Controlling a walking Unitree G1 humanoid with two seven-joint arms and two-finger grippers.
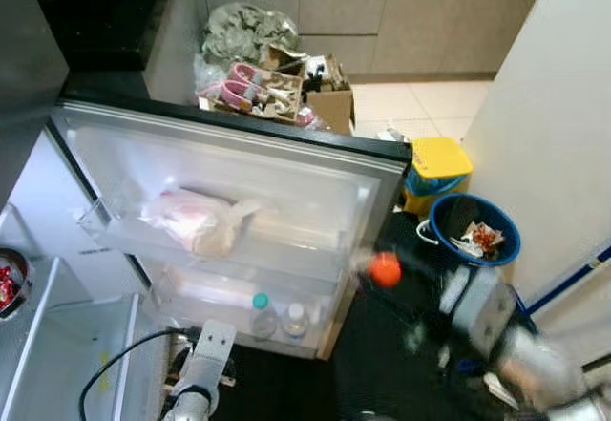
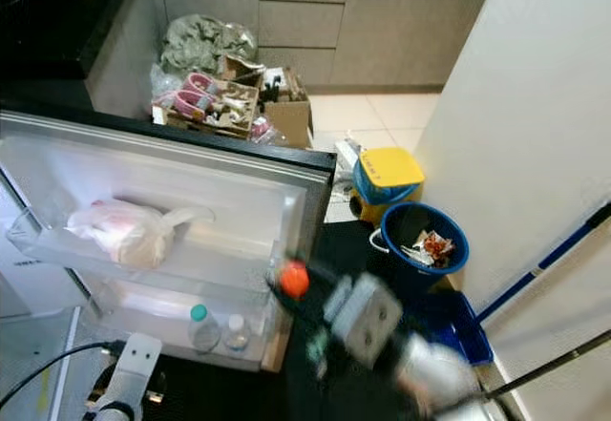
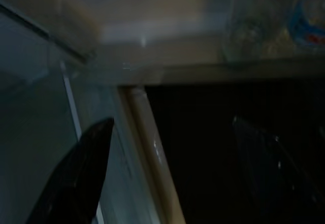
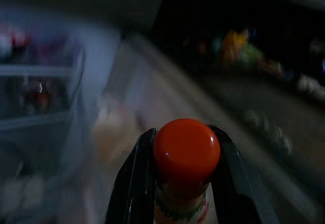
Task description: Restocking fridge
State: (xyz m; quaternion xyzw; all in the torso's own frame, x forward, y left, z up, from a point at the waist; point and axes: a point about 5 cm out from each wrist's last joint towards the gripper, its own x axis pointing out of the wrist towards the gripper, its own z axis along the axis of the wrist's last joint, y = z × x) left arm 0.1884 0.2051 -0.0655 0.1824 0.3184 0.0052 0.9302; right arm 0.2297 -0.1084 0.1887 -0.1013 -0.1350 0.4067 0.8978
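Now a bottle with an orange cap (image 4: 186,153) is clamped between the closed fingers of the right gripper (image 4: 185,183) and carried near the open fridge door (image 1: 286,168); next it should be guided into a door shelf (image 1: 296,254).

Red-capped bottle (image 4: 186,158), seemingly upright, near fridge door (image 1: 239,192)

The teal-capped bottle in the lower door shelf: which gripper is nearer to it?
Left. The left gripper hangs just below and left of the teal-capped bottle. The right gripper, shut on an orange-capped bottle, is farther off, beyond the fridge door's edge.
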